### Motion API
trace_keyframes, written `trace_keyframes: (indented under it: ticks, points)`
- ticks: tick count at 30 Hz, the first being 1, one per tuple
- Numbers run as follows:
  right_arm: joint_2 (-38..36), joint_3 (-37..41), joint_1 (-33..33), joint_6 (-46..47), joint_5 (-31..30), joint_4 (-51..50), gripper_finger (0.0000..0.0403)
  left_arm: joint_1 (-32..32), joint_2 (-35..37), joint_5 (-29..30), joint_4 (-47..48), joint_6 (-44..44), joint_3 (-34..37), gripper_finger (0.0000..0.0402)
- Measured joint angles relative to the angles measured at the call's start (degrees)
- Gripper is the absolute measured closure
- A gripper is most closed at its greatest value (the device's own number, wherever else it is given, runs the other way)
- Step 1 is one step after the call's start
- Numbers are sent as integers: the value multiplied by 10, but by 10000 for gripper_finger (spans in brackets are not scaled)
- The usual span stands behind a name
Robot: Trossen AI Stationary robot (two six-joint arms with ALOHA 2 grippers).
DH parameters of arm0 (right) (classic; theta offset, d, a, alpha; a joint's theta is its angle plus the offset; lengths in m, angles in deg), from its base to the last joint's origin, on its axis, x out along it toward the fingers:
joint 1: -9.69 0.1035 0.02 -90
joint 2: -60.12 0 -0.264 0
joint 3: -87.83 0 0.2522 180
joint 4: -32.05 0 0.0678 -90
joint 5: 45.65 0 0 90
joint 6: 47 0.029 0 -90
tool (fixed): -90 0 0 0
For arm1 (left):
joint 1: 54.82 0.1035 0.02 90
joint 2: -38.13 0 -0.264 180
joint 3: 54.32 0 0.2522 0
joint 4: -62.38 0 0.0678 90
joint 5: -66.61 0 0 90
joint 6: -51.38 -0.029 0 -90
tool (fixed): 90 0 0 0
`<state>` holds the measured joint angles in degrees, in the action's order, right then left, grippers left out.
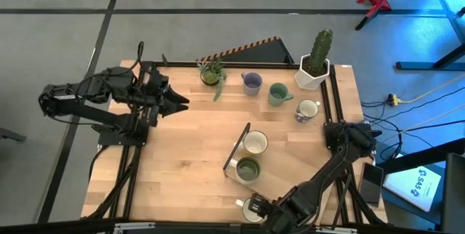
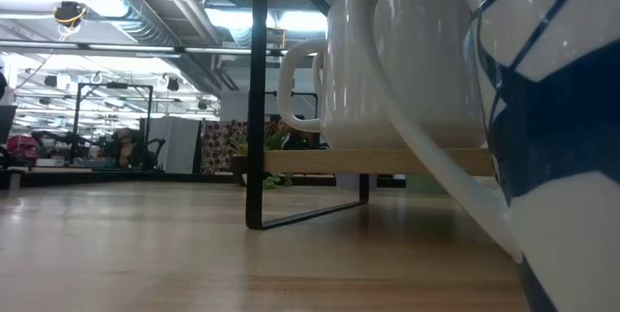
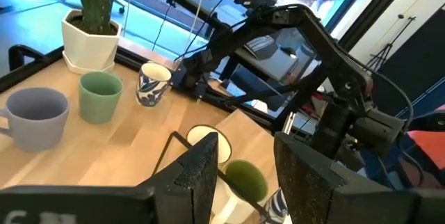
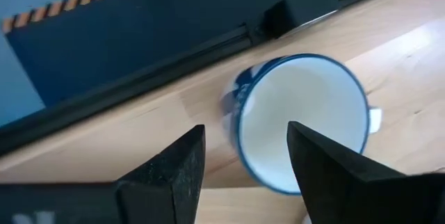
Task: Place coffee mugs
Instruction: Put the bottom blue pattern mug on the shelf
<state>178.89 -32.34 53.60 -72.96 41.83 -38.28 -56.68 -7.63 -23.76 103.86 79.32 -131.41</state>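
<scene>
A white mug with a blue rim and pattern (image 1: 253, 209) stands at the table's near edge and fills the low view's right side (image 2: 562, 157). My right gripper (image 4: 245, 133) is open above it. One finger is over the mug's hollow (image 4: 306, 113) and the other is outside its wall. A cream mug (image 1: 256, 143) and an olive green mug (image 1: 248, 168) sit on a small rack (image 1: 236, 150). The lavender mug (image 1: 251, 83), the teal green mug (image 1: 278, 94) and a blue-patterned white mug (image 1: 307, 109) stand near the far edge. My left gripper (image 1: 182, 103) waits, open, at the table's left. My right gripper comes at the blue-rimmed mug from above, its fingers on either side of the mug's wall (image 4: 236, 130). The gap between them is wide. Neither finger touches the wall yet.
A cactus in a white angular pot (image 1: 314, 70) stands at the far right corner, and a leafy plant (image 1: 211, 74) stands at the far middle. The rack's black post (image 2: 257, 109) and wooden shelf (image 2: 387, 162) rise behind the near mug. Bare wood (image 1: 182, 161) lies left of the rack.
</scene>
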Motion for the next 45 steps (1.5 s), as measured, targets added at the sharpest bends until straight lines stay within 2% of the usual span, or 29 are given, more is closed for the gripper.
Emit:
trace_keyframes:
  ticks: [10,13,19,21,27,37,45]
  points:
    - [40,0,-1,-43,6,9,224,-17,0,28,1,0,0,266]
    - [41,0,-2,-44,4,4,259,-17,0,29,1,0,0,266]
    - [41,5,-9,-30,3,-5,370,-17,0,33,1,-4,0,266]
    - [42,5,-9,-28,10,-9,391,-17,0,43,2,-5,0,266]
    - [42,3,-6,-3,15,-5,396,-17,0,56,1,-6,0,266]
    - [-14,2,31,50,77,-13,399,-17,0,57,1,-2,0,266]
    - [-68,2,63,136,67,-152,400,-17,0,57,0,0,0,266]
